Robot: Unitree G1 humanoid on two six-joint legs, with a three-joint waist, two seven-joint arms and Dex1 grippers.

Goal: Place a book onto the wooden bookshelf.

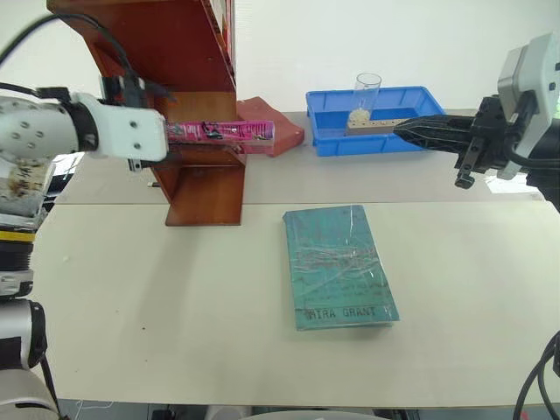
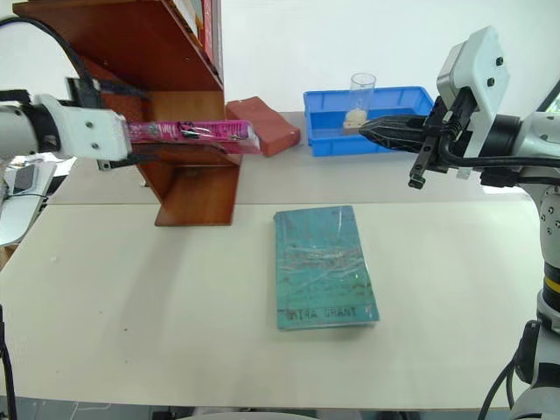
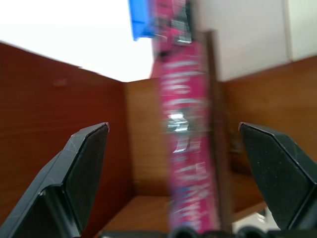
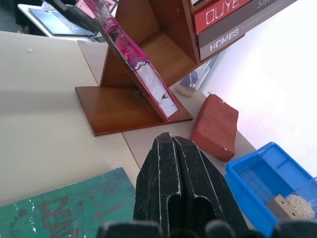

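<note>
The pink book (image 1: 220, 131) lies on the middle board of the wooden bookshelf (image 1: 166, 44), one end jutting out to the right. My left gripper (image 3: 173, 128) is at the shelf's left side and stands open. Its fingers (image 3: 86, 163) sit wide on either side of the book without touching it. My right gripper (image 1: 404, 131) is shut on nothing and hovers above the table's right side, pointing left toward the shelf.
A teal-green book (image 1: 337, 267) lies flat mid-table. A reddish-brown block (image 1: 278, 127) sits just right of the shelf. At the back stands a blue tray (image 1: 325, 142) with a clear glass (image 1: 366, 94) in it. Other books stand on an upper shelf (image 4: 223, 22).
</note>
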